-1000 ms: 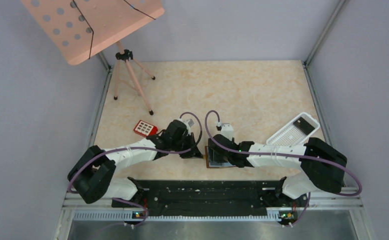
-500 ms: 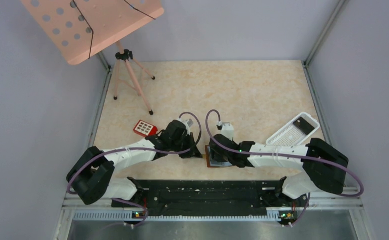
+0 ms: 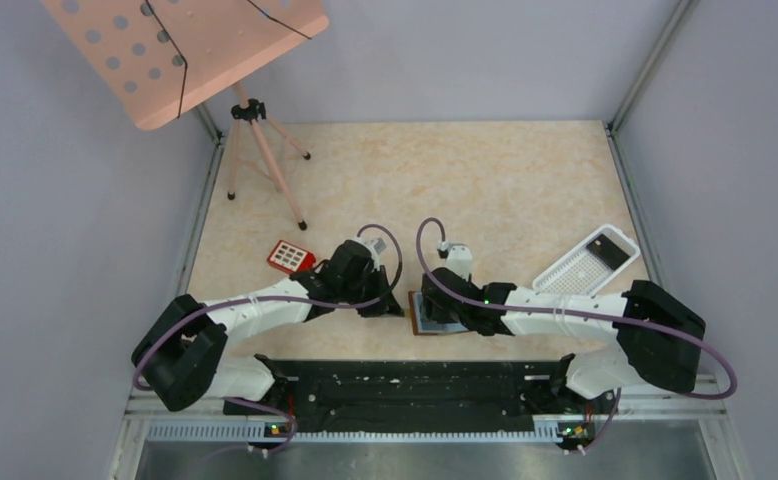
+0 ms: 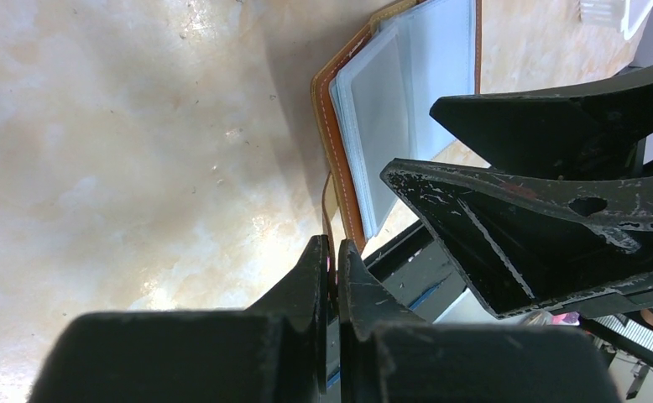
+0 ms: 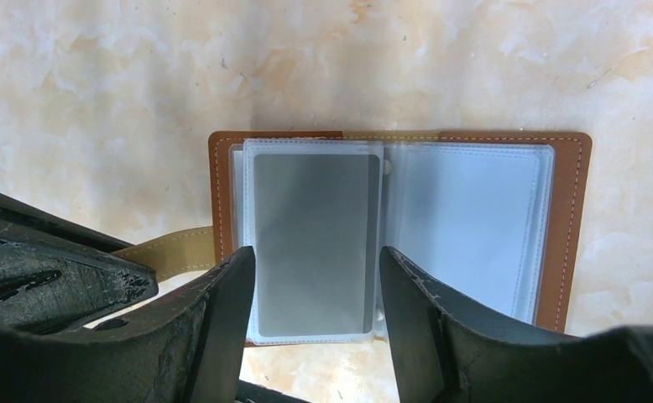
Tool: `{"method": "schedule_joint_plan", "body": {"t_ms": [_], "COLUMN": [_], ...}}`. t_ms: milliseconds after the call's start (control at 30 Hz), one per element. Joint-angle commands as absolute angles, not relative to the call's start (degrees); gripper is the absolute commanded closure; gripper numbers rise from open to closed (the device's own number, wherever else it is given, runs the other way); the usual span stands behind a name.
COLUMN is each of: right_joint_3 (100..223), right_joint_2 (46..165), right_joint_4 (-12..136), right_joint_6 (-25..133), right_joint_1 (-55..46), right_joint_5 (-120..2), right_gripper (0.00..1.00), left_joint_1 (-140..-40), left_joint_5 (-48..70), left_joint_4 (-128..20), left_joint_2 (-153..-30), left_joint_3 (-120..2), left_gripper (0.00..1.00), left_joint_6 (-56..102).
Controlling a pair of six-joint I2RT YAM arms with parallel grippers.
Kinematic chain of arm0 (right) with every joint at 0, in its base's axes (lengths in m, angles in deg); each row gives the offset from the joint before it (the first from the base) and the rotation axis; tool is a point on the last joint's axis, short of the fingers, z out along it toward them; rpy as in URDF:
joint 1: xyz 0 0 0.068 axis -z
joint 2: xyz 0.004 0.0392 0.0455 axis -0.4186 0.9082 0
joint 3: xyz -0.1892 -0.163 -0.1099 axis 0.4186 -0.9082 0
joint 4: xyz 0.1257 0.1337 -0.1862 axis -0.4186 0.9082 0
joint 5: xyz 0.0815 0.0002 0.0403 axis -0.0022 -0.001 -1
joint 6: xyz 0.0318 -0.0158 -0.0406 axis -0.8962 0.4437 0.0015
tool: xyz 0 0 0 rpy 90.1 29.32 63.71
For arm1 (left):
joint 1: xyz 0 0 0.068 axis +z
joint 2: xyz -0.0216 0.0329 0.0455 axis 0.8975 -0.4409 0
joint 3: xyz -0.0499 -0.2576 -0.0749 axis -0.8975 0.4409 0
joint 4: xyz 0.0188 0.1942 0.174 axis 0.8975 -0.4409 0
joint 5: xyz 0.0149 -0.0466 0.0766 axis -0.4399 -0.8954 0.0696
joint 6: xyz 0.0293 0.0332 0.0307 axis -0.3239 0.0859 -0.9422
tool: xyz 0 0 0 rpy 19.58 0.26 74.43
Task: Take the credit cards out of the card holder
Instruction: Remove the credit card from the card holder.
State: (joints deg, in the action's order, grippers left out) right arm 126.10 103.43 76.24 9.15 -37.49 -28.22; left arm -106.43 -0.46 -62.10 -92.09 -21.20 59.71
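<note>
The small brown leather-like bifold card holder (image 5: 474, 227) lies opened flat on the beige marbled surface (image 3: 485, 180), close to the near edge between the 2 arms, its clear blue-grey sleeves facing up. A grey card (image 5: 310, 210) sits inside the left-hand sleeve. The right gripper (image 5: 315, 252) hangs over that sleeve with its jaws apart, 1 black finger at each long side of the card. The holder's tan tab (image 5: 176, 252) runs out sideways to the left gripper (image 4: 330, 248), whose fingers are pressed together on its end. A red keypad-like block (image 3: 290, 257) lies to the left, a white perforated tray (image 3: 585, 262) to the right.
</note>
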Motion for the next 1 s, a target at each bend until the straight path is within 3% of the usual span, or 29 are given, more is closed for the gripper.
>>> {"method": "schedule_joint_plan", "body": {"t_ms": [0,300,600,800,967], "right_joint_3": [126.14,125.95,126.68,127.07,125.70], "right_joint_2": [102.75,105.83,105.90,103.31,101.45], "right_joint_4": [76.01,73.76,77.08,80.43,72.55], "right_joint_6": [9.12,9.60,10.08,10.13,12.18], "right_joint_1": [-38.09,-38.15,-38.15,-38.15,-38.16], "right_joint_5": [-27.48,-29.34,-26.63,-24.22,-31.25], "right_gripper": [0.43,0.40,0.54,0.54,0.45], "left_joint_1": [-106.57,-106.57,-106.60,-106.60,-106.56], "left_joint_5": [0.11,0.02,0.41,0.56,0.22], "left_joint_4": [-61.57,-61.75,-62.28,-62.30,-61.63], "left_joint_2": [-90.53,-90.35,-90.13,-90.43,-90.40], "left_joint_3": [-21.16,-21.23,-21.11,-20.98,-20.88], "left_gripper": [1.00,1.00,1.00,1.00,1.00], "left_joint_6": [59.04,58.96,58.74,58.80,59.19]}}
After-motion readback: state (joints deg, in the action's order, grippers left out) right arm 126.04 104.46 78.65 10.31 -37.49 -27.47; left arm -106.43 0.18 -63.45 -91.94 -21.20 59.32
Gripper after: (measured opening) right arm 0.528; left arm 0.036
